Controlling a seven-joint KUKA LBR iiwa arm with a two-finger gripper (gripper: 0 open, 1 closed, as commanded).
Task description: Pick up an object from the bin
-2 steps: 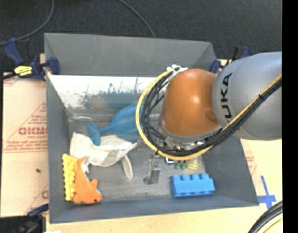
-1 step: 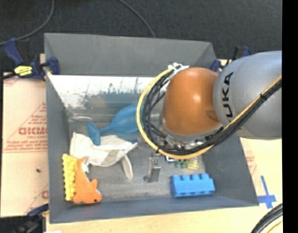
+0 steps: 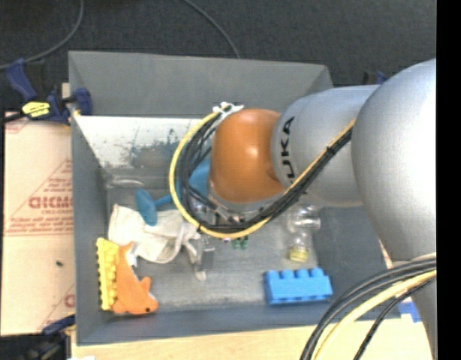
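My gripper (image 3: 202, 264) reaches down below the orange wrist cover to the bin floor near the middle. Its tip is right beside the right edge of a crumpled white cloth (image 3: 150, 235), and I cannot tell whether they touch. A blue plastic piece (image 3: 147, 205) lies just behind the cloth, partly under the arm's cables. A blue toy brick (image 3: 296, 285) lies flat to the front right of the gripper, apart from it.
At the front left corner an orange fish-shaped toy (image 3: 133, 291) leans on a yellow studded brick (image 3: 106, 272). A clear small bottle with a yellowish cap (image 3: 299, 238) lies right of the gripper. The arm covers the bin's back right.
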